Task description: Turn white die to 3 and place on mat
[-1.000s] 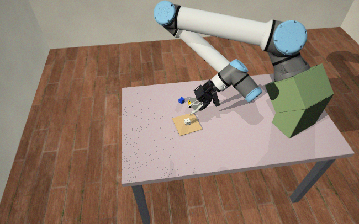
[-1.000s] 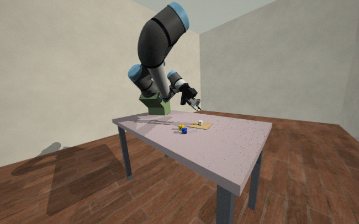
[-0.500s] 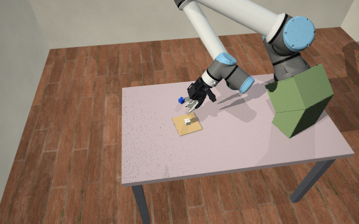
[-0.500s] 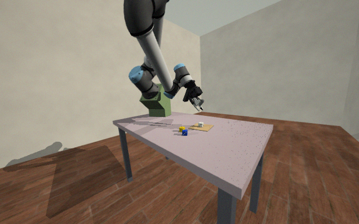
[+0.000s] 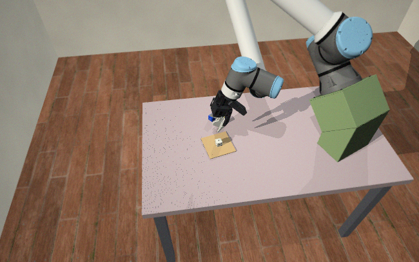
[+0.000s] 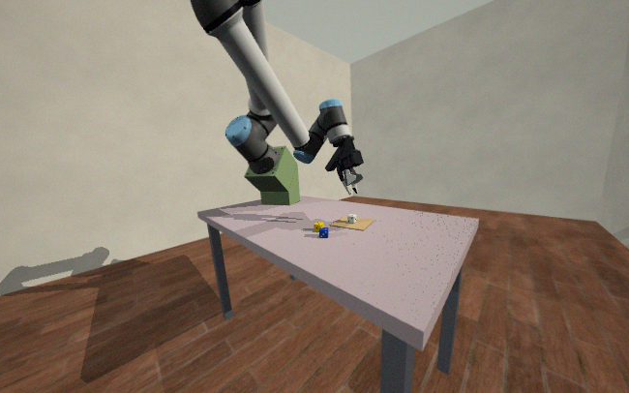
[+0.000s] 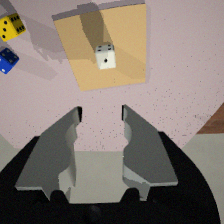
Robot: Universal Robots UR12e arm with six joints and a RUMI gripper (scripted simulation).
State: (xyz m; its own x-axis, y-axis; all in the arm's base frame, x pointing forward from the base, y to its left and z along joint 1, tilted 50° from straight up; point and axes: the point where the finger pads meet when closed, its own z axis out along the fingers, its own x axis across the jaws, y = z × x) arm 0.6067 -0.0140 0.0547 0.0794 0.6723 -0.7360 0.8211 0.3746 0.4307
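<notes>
The white die point(image 5: 218, 142) point(image 6: 351, 218) point(image 7: 105, 57) sits flat on the tan mat point(image 5: 211, 154) point(image 6: 364, 226) point(image 7: 135, 30), well inside its edges. A single pip appears on its top face, and a side face shows four pips in the wrist view. My gripper point(image 5: 222, 128) point(image 6: 351, 192) point(image 7: 102, 107) is partly open with nothing between its jaws. It hangs above the table, clear of the die.
The yellow die point(image 6: 318, 226) point(image 7: 12, 27) and the blue die point(image 5: 211, 118) point(image 6: 323, 232) point(image 7: 7, 60) stand close together on the table beside the mat. The arm hides the yellow die in the top view. The green pedestal point(image 5: 347, 113) point(image 6: 285, 183) carries the arm.
</notes>
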